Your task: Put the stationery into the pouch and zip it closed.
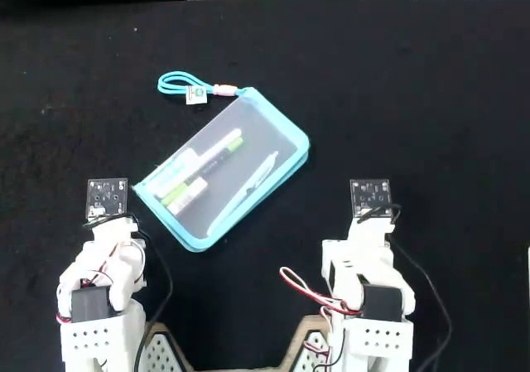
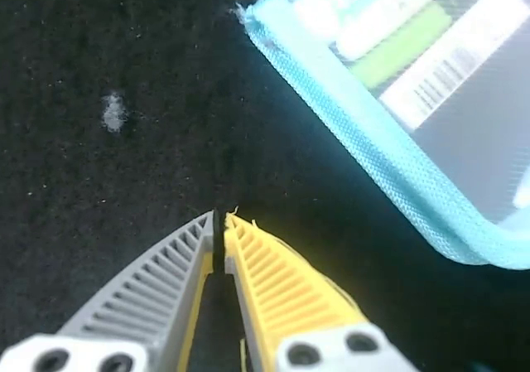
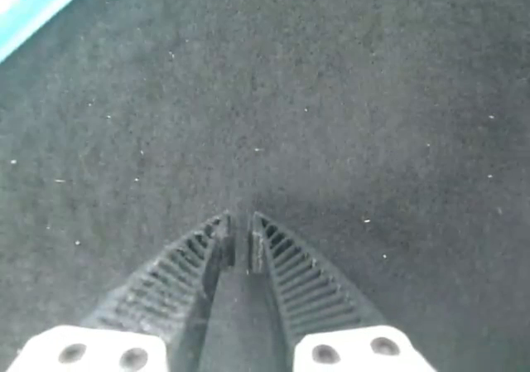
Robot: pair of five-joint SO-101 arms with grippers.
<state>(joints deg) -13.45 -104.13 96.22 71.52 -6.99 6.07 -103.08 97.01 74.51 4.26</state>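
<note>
High view: a flat clear plastic pouch with turquoise fabric edging (image 1: 273, 136) lies diagonally mid-tabletop, on the black cloth tabletop (image 1: 414, 82). Inside it are white-and-green barrelled markers (image 1: 203, 169) and a slim white pen (image 1: 248, 188). A turquoise cord wrist loop (image 1: 178, 84) trails off the pouch's far corner. Whether the zip is open or closed is hard to make out. The white left arm (image 1: 103, 264) and white right arm (image 1: 368, 264) sit at the near edge, either side of the pouch and apart from it.

Left wrist view: the left end effector (image 2: 219, 223), one grey finger and one yellow, is pressed together at the tips and holds nothing. A pouch corner lies close by, cut off at the frame edge. The markers inside are blurred.

Right wrist view: the right end effector (image 3: 240, 227) has its dark ribbed fingers drawn together over bare cloth. A sliver of pouch edging shows in the corner.
</note>
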